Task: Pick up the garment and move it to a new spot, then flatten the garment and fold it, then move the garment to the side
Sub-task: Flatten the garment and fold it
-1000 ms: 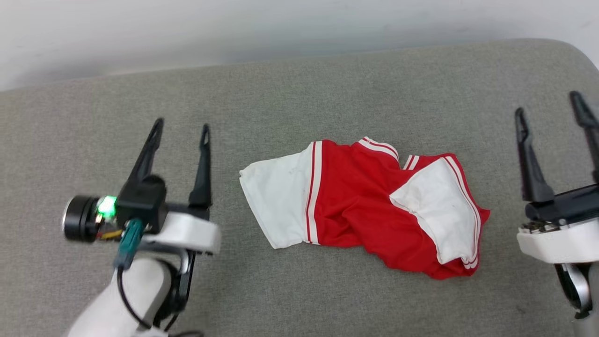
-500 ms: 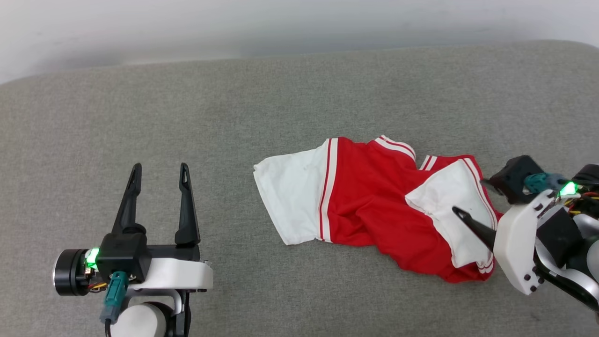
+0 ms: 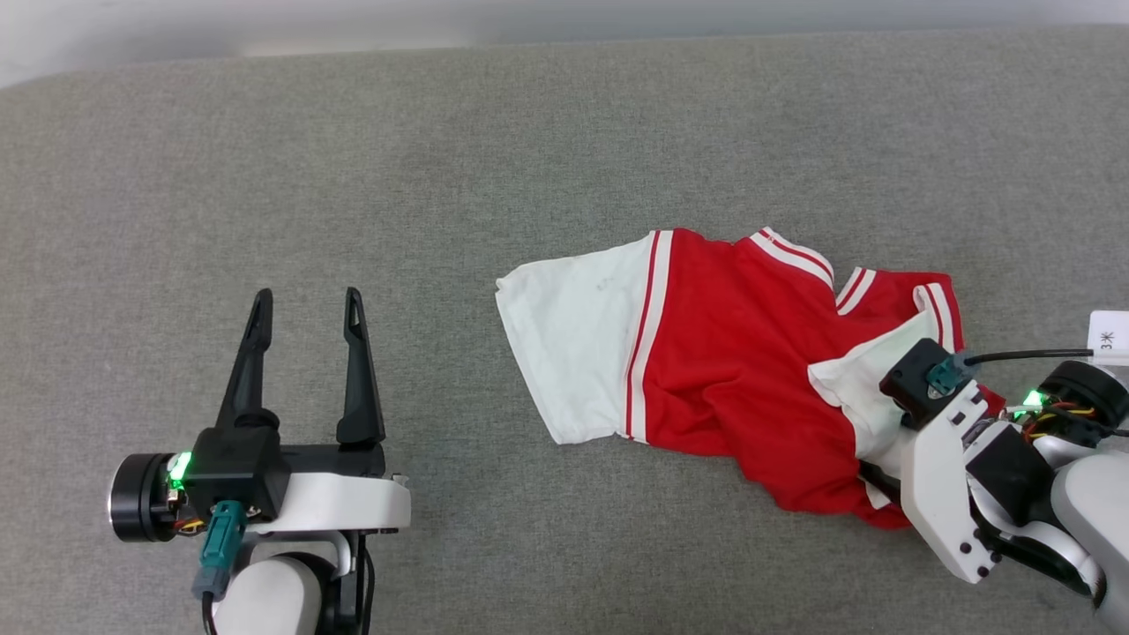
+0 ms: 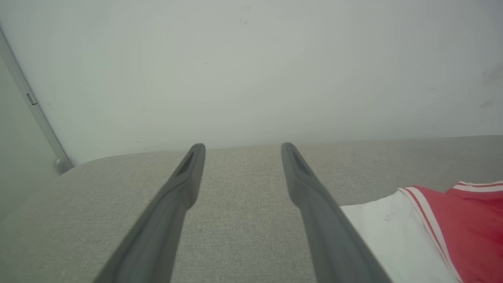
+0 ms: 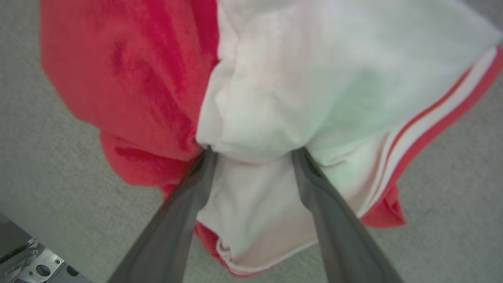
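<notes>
Worktop (image 3: pixel 441 176): one, covered in grey woven cloth of coarse, even grain, with a rounded far corner (a smooth pale wall rises behind it in the left wrist view).

Garment (image 3: pixel 723 353): one, a soft red T-shirt with two white sleeves and red-and-white striped bands at the sleeve seams and collar. It lies crumpled and creased on the worktop, right of centre. One sleeve is spread fairly flat toward the left. The other is bunched at the right end.

End effectors: two, each with two long, dark, tapering fingers on a white housing.

- Left end effector (image 3: pixel 308 295) hangs over bare cloth well to the left of the garment. Its fingers stand wide apart with nothing between them.
- Right end effector (image 5: pixel 253 151) points down into the bunched right sleeve. Its fingers are spread wide and the tips are pressed into the white fabric, a fold of which bulges between them. The fingers have not closed on the fold.

Small items:

- Two green lights are lit, one at each wrist.
- There are two teal plugs.
- One white label (image 3: pixel 1110 337) sits on a black cable at the right edge.
</notes>
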Tool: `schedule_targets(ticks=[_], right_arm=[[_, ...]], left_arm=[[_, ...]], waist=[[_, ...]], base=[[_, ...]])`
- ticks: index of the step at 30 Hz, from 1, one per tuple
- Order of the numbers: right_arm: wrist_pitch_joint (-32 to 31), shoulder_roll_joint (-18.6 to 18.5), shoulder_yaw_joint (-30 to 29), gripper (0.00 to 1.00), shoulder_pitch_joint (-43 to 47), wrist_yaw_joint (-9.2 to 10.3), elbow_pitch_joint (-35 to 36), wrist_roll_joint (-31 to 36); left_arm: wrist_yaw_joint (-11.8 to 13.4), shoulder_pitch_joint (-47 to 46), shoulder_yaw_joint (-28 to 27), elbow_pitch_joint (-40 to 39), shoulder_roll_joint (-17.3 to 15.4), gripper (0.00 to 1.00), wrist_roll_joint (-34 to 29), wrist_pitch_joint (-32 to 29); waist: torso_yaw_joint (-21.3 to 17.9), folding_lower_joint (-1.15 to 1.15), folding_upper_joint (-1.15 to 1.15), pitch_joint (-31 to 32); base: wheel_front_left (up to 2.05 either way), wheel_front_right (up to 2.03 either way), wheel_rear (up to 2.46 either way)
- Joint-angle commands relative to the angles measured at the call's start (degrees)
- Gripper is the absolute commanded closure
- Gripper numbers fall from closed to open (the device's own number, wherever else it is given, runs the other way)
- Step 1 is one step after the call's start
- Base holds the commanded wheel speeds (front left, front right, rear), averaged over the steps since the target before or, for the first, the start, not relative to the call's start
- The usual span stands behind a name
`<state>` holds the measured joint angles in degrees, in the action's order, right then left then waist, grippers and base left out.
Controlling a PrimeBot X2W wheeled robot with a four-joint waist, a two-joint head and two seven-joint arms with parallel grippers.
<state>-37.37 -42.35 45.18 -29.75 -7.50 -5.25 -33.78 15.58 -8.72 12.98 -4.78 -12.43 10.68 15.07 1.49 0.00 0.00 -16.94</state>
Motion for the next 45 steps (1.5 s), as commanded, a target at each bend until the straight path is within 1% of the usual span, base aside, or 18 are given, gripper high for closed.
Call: schedule_targets(ticks=[1, 2, 3, 8, 12, 16, 20, 23, 26, 28, 31, 33, 37, 39, 42, 43, 44, 45], right_arm=[[1.53, 1.56, 1.55, 0.0, 0.2, 0.02, -1.37, -0.97], [2.67, 1.58, 1.66, 0.61, -0.13, 0.02, -1.49, -1.14], [3.73, 1.4, 1.72, 1.0, -0.44, 0.02, -1.36, -1.33], [8.99, 0.55, -1.07, 1.0, 0.4, 0.02, 1.83, -5.92], [13.46, -0.12, -7.42, 1.0, 1.8, 0.03, 4.37, -9.65], [17.92, 0.3, -15.46, 1.0, 4.57, 0.03, 4.1, -12.42], [22.64, 3.31, -24.69, 1.0, 9.08, 0.02, 1.05, -17.85], [26.39, 5.21, -31.28, 1.0, 12.45, 0.03, -3.16, -21.79], [29.87, 7.55, -36.35, 1.0, 15.72, 0.02, -8.14, -25.82], [32.08, 9.84, -40.03, 1.0, 17.17, 0.02, -10.82, -30.63], [35.01, 11.3, -44.67, 1.0, 19.72, 0.02, -14.98, -35.63], [35.95, 12.17, -46.13, 1.0, 21.01, 0.01, -17.97, -37.52], [37.91, 11.93, -46.23, 1.0, 22.15, 0.01, -23.05, -36.63], [38.09, 12.59, -45.95, 1.0, 21.99, 0.02, -24.28, -37.21], [38.92, 11.81, -45.3, 1.0, 21.79, 0.02, -25.06, -35.97], [39.38, 11.38, -44.81, 0.62, 21.65, 0.02, -25.07, -35.3], [40.54, 10.84, -44.84, 0.0, 21.43, 0.02, -24.89, -34.53], [41.61, 10.25, -44.89, 0.0, 21.26, 0.01, -24.81, -33.56]], left_arm=[[-0.5, 0.15, -0.93, 0.2, 0.52, 0.0, -0.62, 0.14], [-0.85, 0.5, -1.27, 0.34, 0.89, 0.0, -0.9, 0.14], [-1.05, 0.87, -1.66, 0.45, 1.24, 0.0, -1.09, 0.14], [-2.36, 2.46, -3.49, 0.97, 2.65, 0.0, -2.16, 0.14], [-3.28, 3.73, -4.63, 0.85, 3.54, 0.0, -2.68, 0.14], [-4.09, 4.5, -5.44, 0.59, 4.35, 0.0, -3.42, 0.14], [-4.83, 5.23, -6.35, 0.58, 4.95, 0.0, -3.95, 0.14], [-5.28, 5.56, -6.92, 0.6, 5.49, 0.0, -4.23, 0.14], [-5.76, 5.73, -7.32, 0.86, 6.0, 0.0, -4.47, 0.14], [-6.04, 5.73, -7.47, 1.07, 6.4, 0.0, -4.7, 0.14], [-6.46, 5.77, -7.95, 1.26, 6.75, 0.0, -4.97, 0.14], [-6.63, 5.76, -8.24, 1.41, 6.98, 0.0, -5.19, 0.14], [-6.94, 5.87, -8.72, 1.83, 7.43, 0.0, -5.55, 0.14], [-7.11, 5.99, -9.01, 1.99, 7.64, 0.0, -5.57, 0.14], [-7.35, 6.25, -9.13, 2.22, 7.85, 0.0, -5.82, 0.14], [-7.47, 6.3, -9.16, 2.39, 7.96, 0.0, -5.92, 0.14], [-7.45, 6.37, -9.18, 2.5, 8.01, 0.0, -6.01, 0.14], [-7.51, 6.48, -9.21, 2.67, 8.1, 0.0, -6.04, 0.14]], waist=[[-0.33, 0.0, 0.0, 0.07], [-0.56, 0.0, 0.0, 0.34], [-0.85, 0.0, 0.0, 0.67], [-2.32, 0.0, 0.0, 2.9], [-3.21, 0.0, 0.0, 3.99], [-3.57, 0.0, 0.0, 4.25], [-3.58, 0.0, 0.0, 3.89], [-3.34, 0.0, 0.0, 3.42], [-2.97, 0.0, 0.0, 3.06], [-2.75, 0.0, 0.0, 2.9], [-2.56, 0.0, 0.0, 2.73], [-2.53, 0.0, 0.0, 2.72], [-2.59, 0.0, 0.0, 2.99], [-2.84, 0.0, 0.0, 3.25], [-3.13, 0.0, 0.0, 3.61], [-3.24, 0.0, 0.0, 3.87], [-3.32, 0.0, 0.0, 4.13], [-3.36, 0.0, 0.0, 4.45]], base=[[0.0, 0.0, 0.0], [0.0, 0.0, 0.0], [0.0, 0.0, 0.0], [0.0, 0.0, 0.0], [0.0, 0.0, 0.0], [0.0, 0.0, 0.0], [0.0, 0.0, 0.0], [0.0, 0.0, 0.0], [0.0, 0.0, 0.0], [0.0, 0.0, 0.0], [0.0, 0.0, 0.0], [0.0, 0.0, 0.0], [0.0, 0.0, 0.0], [0.0, 0.0, 0.0], [0.0, 0.0, 0.0], [0.0, 0.0, 0.0], [0.0, 0.0, 0.0], [0.0, 0.0, 0.0]])
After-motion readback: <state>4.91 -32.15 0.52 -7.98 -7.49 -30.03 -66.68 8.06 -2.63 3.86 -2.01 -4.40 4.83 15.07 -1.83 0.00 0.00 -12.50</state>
